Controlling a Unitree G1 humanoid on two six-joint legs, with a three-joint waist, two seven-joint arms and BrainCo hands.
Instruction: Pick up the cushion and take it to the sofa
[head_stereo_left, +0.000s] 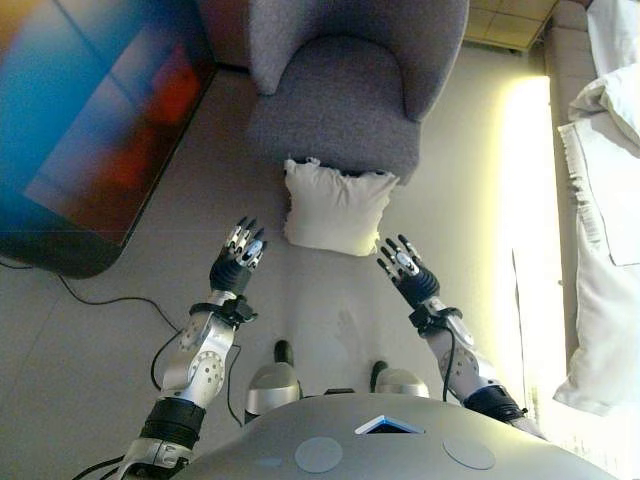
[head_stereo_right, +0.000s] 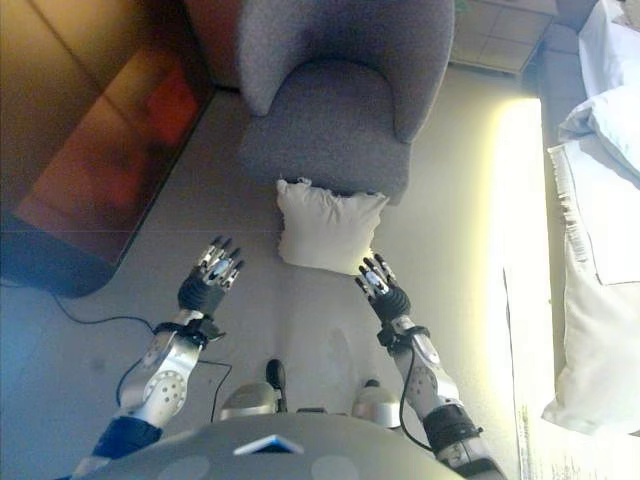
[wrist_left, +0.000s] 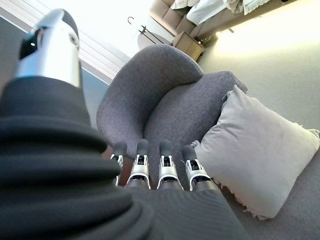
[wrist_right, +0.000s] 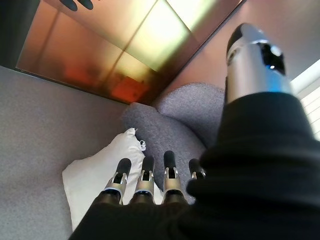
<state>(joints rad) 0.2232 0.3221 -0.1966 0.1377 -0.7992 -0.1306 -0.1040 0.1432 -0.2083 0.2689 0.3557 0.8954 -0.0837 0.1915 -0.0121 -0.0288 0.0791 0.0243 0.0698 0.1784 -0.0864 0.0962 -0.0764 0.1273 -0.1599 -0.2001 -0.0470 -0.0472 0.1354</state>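
A cream cushion (head_stereo_left: 337, 207) stands on the floor, leaning against the front of a grey armchair (head_stereo_left: 340, 95). My left hand (head_stereo_left: 238, 256) hovers to the cushion's lower left, open, fingers straight and holding nothing. My right hand (head_stereo_left: 405, 268) is at the cushion's lower right, also open and empty, its fingertips close to the cushion's corner. The left wrist view shows the cushion (wrist_left: 257, 152) past my straight fingers (wrist_left: 167, 167). Its white corner (wrist_right: 97, 172) also appears beyond the right hand's fingers (wrist_right: 142, 180). A sofa with white bedding (head_stereo_left: 610, 170) runs along the right edge.
A large dark glossy screen (head_stereo_left: 90, 120) stands on the floor at the left, with a black cable (head_stereo_left: 110, 298) trailing from it. Bare grey floor lies between both hands. A bright strip of sunlight (head_stereo_left: 525, 180) falls beside the sofa.
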